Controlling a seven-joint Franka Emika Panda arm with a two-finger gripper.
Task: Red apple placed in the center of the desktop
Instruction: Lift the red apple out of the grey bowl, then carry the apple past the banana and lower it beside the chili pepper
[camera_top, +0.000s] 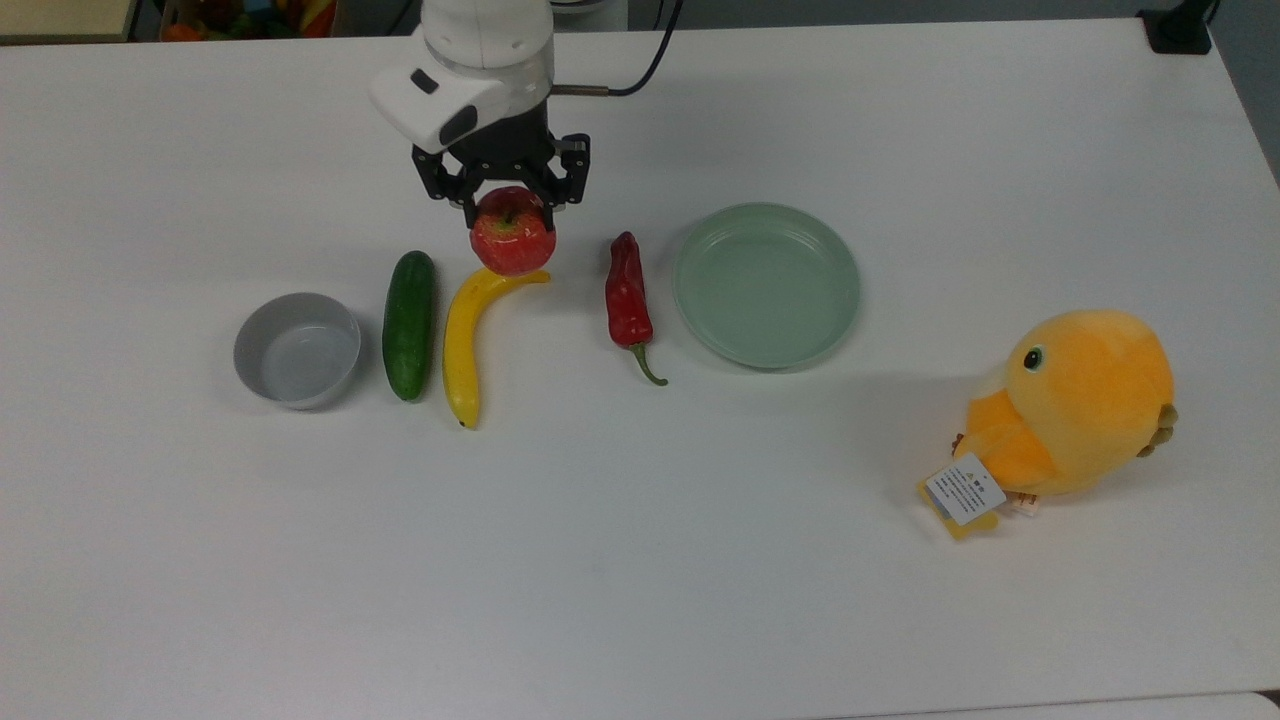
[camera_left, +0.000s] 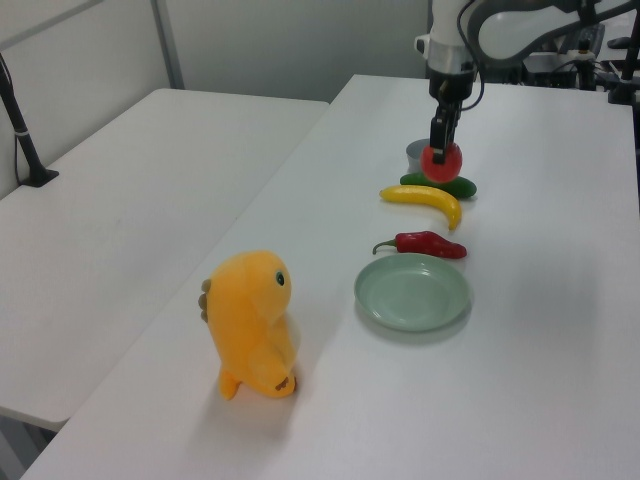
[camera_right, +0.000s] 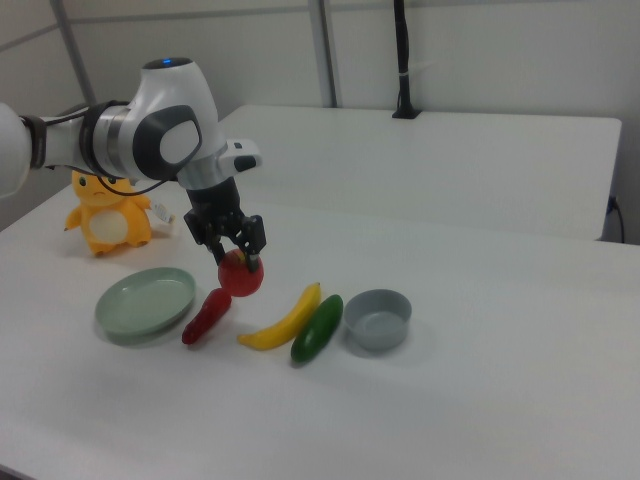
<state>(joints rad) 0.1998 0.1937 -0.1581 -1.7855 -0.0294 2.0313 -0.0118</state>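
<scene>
The red apple (camera_top: 513, 242) hangs in the air above the white desktop (camera_top: 640, 560), with my gripper (camera_top: 508, 207) shut on its top. In the top view it covers the tip of the yellow banana (camera_top: 465, 340). In the left view the apple (camera_left: 441, 163) hangs under the gripper (camera_left: 440, 150), in front of the cucumber (camera_left: 440, 184). In the right view the apple (camera_right: 240, 275) is held by the gripper (camera_right: 236, 258) above the chili pepper (camera_right: 206, 314) and the banana (camera_right: 283, 319).
Across the top view stand a grey bowl (camera_top: 297, 350), a green cucumber (camera_top: 410, 324), the banana, a red chili pepper (camera_top: 627, 298) and a green plate (camera_top: 767, 285). An orange plush chick (camera_top: 1075, 410) sits at the top view's right. The desktop's front half is mostly bare.
</scene>
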